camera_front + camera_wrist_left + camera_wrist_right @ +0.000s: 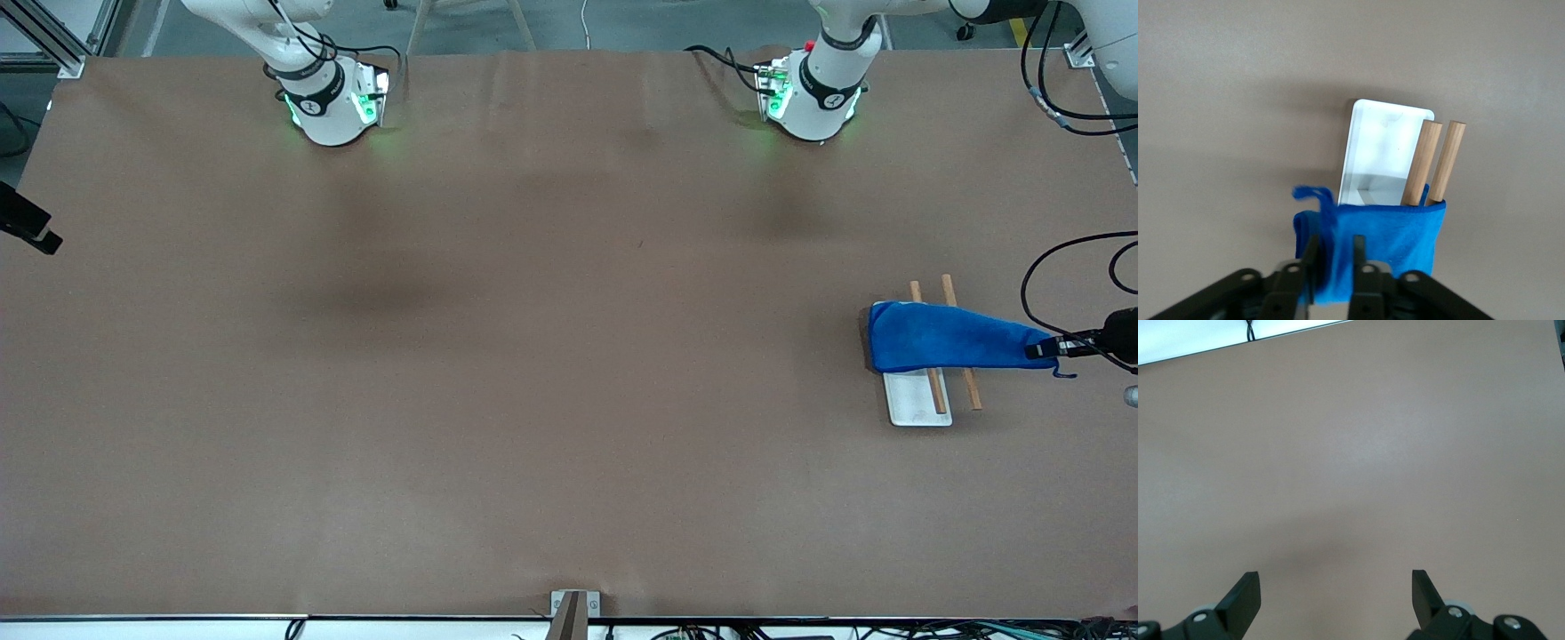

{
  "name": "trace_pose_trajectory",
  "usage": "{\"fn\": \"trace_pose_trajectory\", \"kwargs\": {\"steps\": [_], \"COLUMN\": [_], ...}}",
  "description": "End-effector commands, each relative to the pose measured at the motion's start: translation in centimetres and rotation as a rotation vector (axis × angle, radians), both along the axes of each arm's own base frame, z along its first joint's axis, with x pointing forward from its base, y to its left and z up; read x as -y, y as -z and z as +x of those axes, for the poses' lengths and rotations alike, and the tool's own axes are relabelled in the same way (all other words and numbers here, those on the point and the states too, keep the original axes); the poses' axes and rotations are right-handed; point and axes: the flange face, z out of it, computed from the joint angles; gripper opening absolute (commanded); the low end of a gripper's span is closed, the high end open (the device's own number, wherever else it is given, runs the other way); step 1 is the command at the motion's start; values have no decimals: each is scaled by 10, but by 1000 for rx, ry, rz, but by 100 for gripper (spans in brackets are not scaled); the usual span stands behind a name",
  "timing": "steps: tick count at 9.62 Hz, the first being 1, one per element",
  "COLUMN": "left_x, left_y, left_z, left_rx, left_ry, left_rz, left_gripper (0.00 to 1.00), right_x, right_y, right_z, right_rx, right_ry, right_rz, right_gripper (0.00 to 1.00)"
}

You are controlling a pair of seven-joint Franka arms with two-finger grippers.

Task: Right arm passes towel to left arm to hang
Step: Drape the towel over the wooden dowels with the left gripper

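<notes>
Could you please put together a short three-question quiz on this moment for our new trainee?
1. True or false: the towel is draped over the two wooden rods of the white tray.
2. Which gripper has its fingers at the towel's end?
A. the left gripper
B. the right gripper
C. neither
3. Fill in: the right gripper hangs with its jaws ____ over bare table.

Key:
1. True; the cloth spans both rods, whose ends stick out on either side of it.
2. A; its fingers flank the bunched end by the corner loop, while whether they still pinch it cannot be told.
3. Open; nothing lies between its fingers.
</notes>
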Motion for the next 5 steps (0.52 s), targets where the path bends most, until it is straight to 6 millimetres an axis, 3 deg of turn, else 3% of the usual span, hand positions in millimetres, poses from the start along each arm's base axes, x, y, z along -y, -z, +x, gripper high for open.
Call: {"fn": "trace_pose_trajectory", "kwargs": {"steps": [1, 3, 5], "left_x": [-2, 10, 64], "left_y": [-8, -50, -100], "left_z": [2, -1, -1], "left_rx": [27, 86, 108], "left_ry": [3, 27, 135], "left_rz": [1, -1, 66], "left_gripper": [100, 100, 100], "right_x": [3, 0, -2], "right_y": [0, -1, -1], "right_z": [-2, -2, -2], "right_rx": [7, 8, 6], "right_ry": [3, -3, -9], "right_rz": [13, 12, 9], "right_gripper": [100, 100, 100]}}
